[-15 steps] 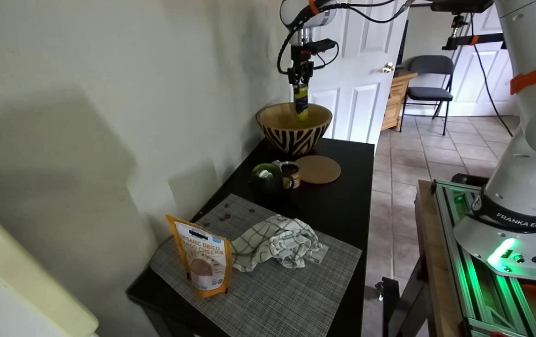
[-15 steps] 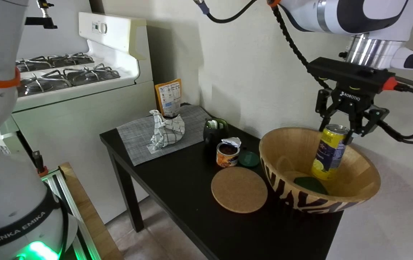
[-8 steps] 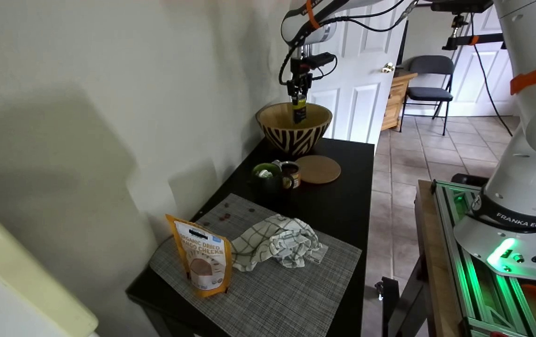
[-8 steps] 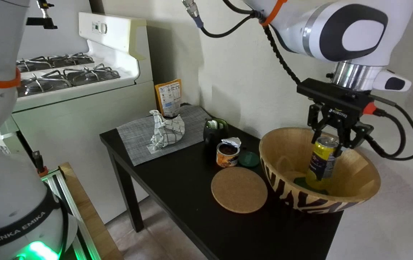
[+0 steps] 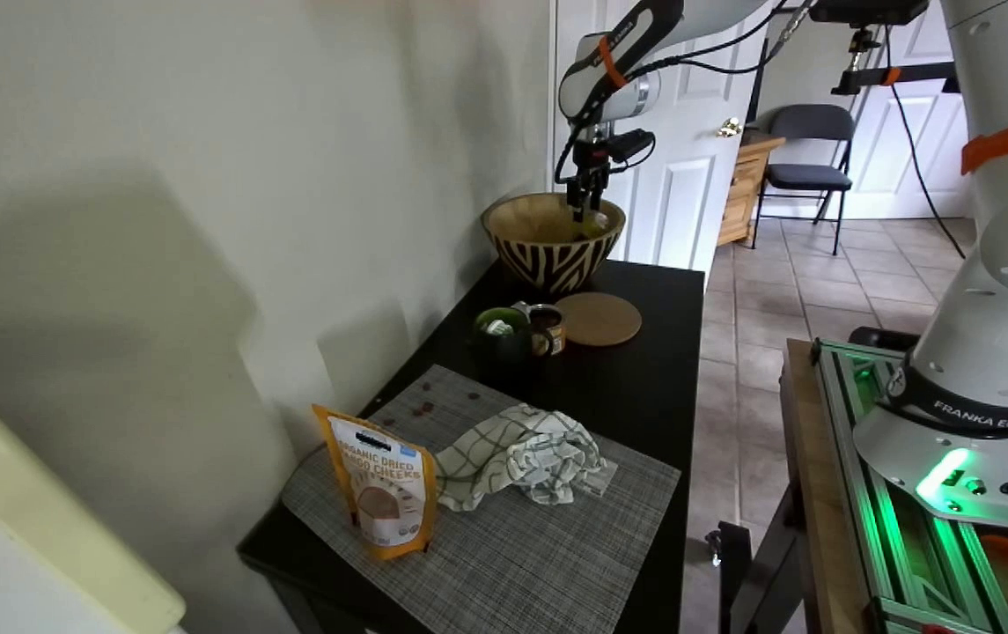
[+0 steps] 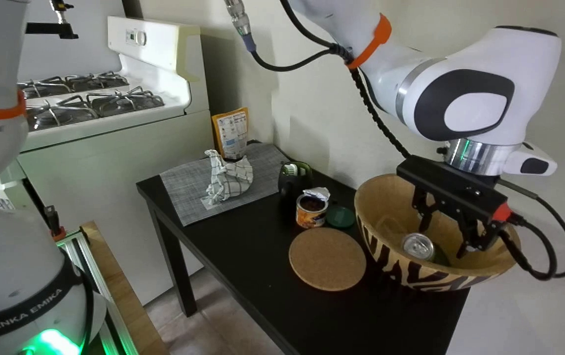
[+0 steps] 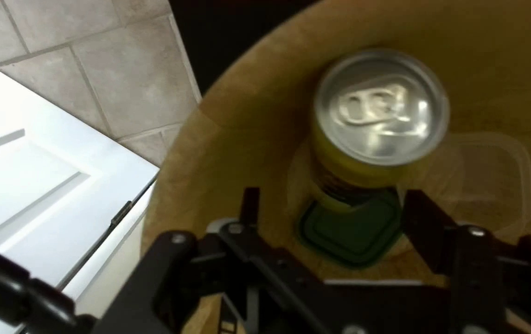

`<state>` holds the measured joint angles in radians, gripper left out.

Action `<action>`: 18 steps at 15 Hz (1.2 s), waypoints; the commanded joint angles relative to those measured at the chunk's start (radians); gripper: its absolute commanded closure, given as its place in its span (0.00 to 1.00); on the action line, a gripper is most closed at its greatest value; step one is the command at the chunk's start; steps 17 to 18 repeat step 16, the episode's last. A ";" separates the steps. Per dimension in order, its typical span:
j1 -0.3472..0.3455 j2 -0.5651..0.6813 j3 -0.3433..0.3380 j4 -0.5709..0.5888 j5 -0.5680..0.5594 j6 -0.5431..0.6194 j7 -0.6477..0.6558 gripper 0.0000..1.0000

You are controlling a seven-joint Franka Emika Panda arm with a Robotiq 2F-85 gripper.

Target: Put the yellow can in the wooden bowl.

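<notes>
The wooden bowl [image 5: 556, 264] stands at the table's far end; it also shows in an exterior view [image 6: 380, 203] and the wrist view [image 7: 228, 153]. The yellow can [image 7: 379, 113] is inside it, silver lid up. In an exterior view the can's lid [image 6: 418, 246] faces toward the camera, so the can looks tilted; its body is mostly hidden by the bowl wall. My gripper [image 6: 442, 240] is low inside the bowl, open and empty. In the wrist view the fingers [image 7: 333, 204] are wide apart, with a gap between them and the can.
In the bowl lie a dark green lid [image 7: 353, 236] and a clear plastic container [image 7: 492, 185]. On the table are a flat wooden disc [image 6: 327, 259], an open tin [image 6: 311, 217], a dark mug [image 6: 292, 186], a cloth [image 5: 530, 453] and an orange snack bag [image 5: 385, 493]. The wall runs behind.
My gripper has moved down into the bowl and opened, letting go of the can. The can went from hanging upright in the fingers to resting lower in the bowl, apart from them.
</notes>
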<state>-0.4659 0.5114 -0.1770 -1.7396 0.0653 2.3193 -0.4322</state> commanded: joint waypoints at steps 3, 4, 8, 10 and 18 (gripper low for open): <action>-0.023 -0.166 0.010 -0.224 0.001 0.077 -0.141 0.00; -0.015 -0.203 0.009 -0.261 0.001 0.074 -0.151 0.00; 0.052 -0.407 -0.004 -0.454 -0.023 0.087 -0.139 0.00; 0.096 -0.504 -0.010 -0.535 -0.050 0.058 -0.117 0.00; 0.181 -0.562 -0.032 -0.569 -0.045 0.029 -0.128 0.00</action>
